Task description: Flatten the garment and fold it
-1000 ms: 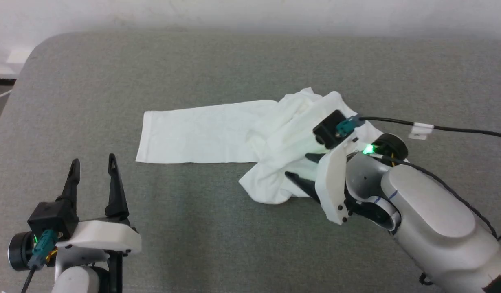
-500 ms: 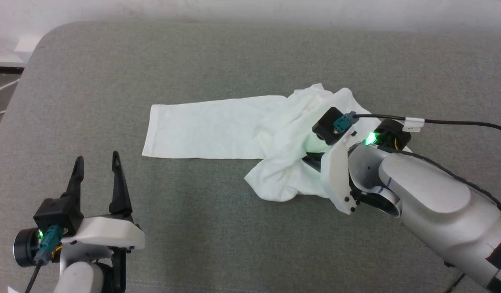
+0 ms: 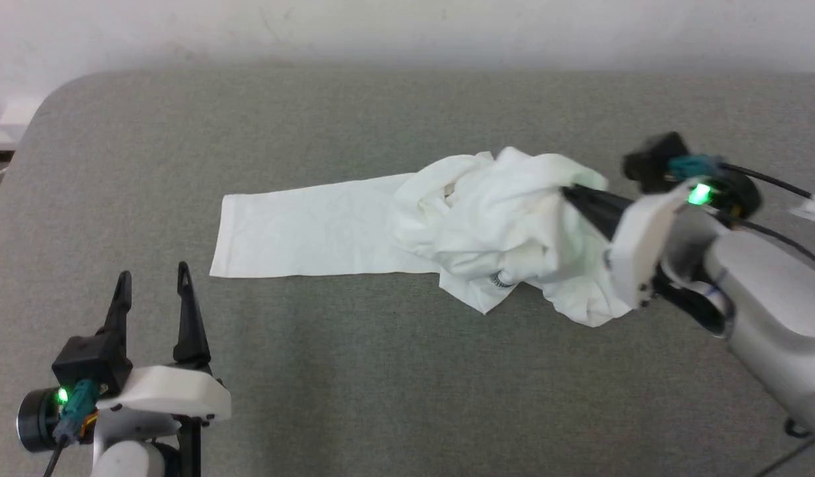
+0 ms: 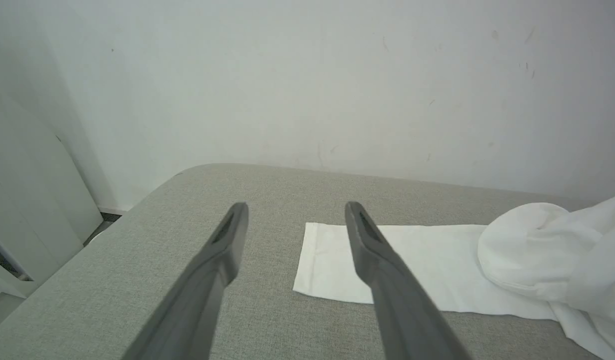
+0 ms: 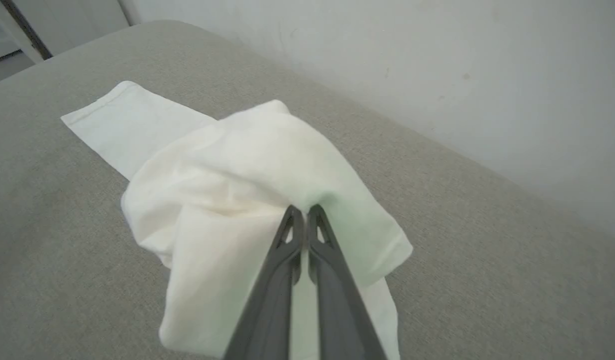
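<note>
Left gripper: two long, tapered dark-grey fingers; white moulded bracket with small dark screws; at its nine o'clock a black camera block, teal connector, green lamp, black cable.
Right gripper: same pattern; pale grey rounded forearm at four o'clock, black cables, white cable tag.

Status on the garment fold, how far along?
Early. Done: one sleeve lies flat on the grey surface. In hand: the right gripper is shut on the bunched body of the garment; the left gripper is open and idle, clear of the cloth. Left: spreading the bunch flat, then every fold.
</note>
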Motion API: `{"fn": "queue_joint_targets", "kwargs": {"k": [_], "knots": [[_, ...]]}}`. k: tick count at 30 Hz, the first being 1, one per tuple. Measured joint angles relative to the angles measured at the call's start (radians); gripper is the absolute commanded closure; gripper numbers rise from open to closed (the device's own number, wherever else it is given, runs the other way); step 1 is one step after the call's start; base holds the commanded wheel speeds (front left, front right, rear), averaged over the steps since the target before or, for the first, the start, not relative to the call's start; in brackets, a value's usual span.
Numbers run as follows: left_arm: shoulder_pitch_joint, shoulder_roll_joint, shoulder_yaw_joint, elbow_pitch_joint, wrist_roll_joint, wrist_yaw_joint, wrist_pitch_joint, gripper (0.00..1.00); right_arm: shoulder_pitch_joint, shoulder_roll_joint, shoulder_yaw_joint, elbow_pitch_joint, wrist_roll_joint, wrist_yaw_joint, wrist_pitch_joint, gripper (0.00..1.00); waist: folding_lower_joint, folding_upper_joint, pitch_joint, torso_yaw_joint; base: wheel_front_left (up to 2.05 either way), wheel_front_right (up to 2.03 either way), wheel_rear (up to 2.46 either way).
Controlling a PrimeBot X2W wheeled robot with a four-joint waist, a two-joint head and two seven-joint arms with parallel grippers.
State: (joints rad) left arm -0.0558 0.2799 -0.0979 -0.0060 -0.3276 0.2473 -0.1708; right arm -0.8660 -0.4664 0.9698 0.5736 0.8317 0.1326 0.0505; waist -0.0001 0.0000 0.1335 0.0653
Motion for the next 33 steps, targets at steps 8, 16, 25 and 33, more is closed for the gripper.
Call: {"fn": "queue_joint_targets", "kwargs": {"k": [8,16,25,33], "knots": [[0.048,0.004,-0.004,-0.031,-0.003,0.012,0.030,0.00,0.263,-0.103,-0.311,0.092,-0.159,0.000,0.009,1.00,-0.0001,0.0000,-0.033,-0.051,0.00,0.00,0.00],[0.060,0.008,-0.016,-0.050,-0.007,0.018,0.049,0.00,0.529,-0.002,-0.659,0.290,-0.410,0.000,0.029,0.82,-0.0002,0.0000,-0.046,-0.076,0.00,0.00,0.00],[0.071,0.017,-0.016,-0.056,-0.009,0.022,0.058,0.00,0.651,0.158,-0.974,0.030,-0.649,-0.001,-0.015,0.00,0.0001,0.0000,-0.039,-0.084,0.00,0.00,0.00],[0.074,0.019,-0.022,-0.053,-0.009,0.028,0.058,0.00,0.742,0.198,-0.988,-0.483,-0.682,-0.001,0.232,0.00,0.0001,0.0000,-0.042,-0.076,0.00,0.00,0.00]]}}
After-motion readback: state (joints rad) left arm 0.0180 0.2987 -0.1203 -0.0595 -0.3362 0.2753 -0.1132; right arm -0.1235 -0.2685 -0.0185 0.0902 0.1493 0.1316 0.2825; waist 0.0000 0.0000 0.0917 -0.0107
